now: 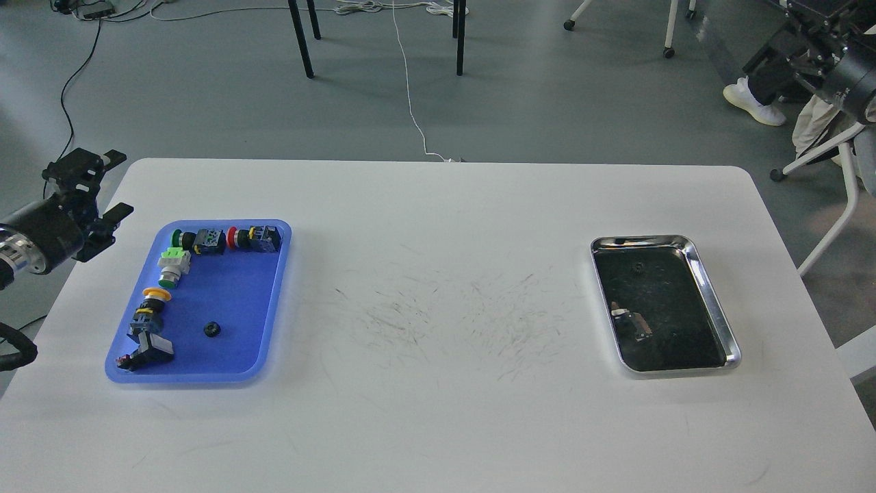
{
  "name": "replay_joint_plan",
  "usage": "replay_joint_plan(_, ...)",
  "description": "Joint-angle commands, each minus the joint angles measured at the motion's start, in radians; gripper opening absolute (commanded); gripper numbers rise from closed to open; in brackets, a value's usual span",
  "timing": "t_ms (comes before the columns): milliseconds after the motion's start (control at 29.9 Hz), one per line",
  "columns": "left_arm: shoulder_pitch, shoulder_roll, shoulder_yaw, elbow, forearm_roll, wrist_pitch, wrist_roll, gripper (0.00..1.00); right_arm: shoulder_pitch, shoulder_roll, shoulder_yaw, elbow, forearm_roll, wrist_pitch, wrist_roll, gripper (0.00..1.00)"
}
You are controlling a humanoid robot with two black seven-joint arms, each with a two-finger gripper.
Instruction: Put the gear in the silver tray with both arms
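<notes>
**Both arms off to the sides, gear sitting in the silver tray**

Far left, the left gripper [102, 188] hangs just off the table's left edge, beside the blue tray [233, 301] but not touching it. Its two fingers stand wide apart with nothing between them.

The blue tray is on the left part of the white table [438, 411]. A row of push-button switches [226, 239] runs along its far rim and more go down its left side, in green, red, yellow and black. A small black gear [211, 329] lies loose on the tray's bare floor.

The middle of the table only has dark scuff marks [452, 322].

Over on the right, the silver tray [715, 308] sits flat, with a shiny rim and a dark mirror-like bottom. A tiny dark gear [638, 266] rests near its far end, I think; it's very faint against the bottom.

Top right corner, the right arm [831, 51] is high above the floor, well away from the table. Its far end is too dark and cut off, so I can't tell how its jaws stand.
</notes>
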Motion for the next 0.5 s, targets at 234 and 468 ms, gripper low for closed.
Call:
replay_joint_plan(234,0.006,0.012,0.001,0.000,-0.034,0.000,0.000,0.98,-0.020,-0.009,0.069,0.000,0.239,-0.064,0.005,0.81)
replay_joint_plan(468,0.010,0.027,0.001,0.002,-0.037,0.000,0.000,0.98,-0.043,-0.001,0.071,0.012,0.377,-0.098,0.011,0.87)
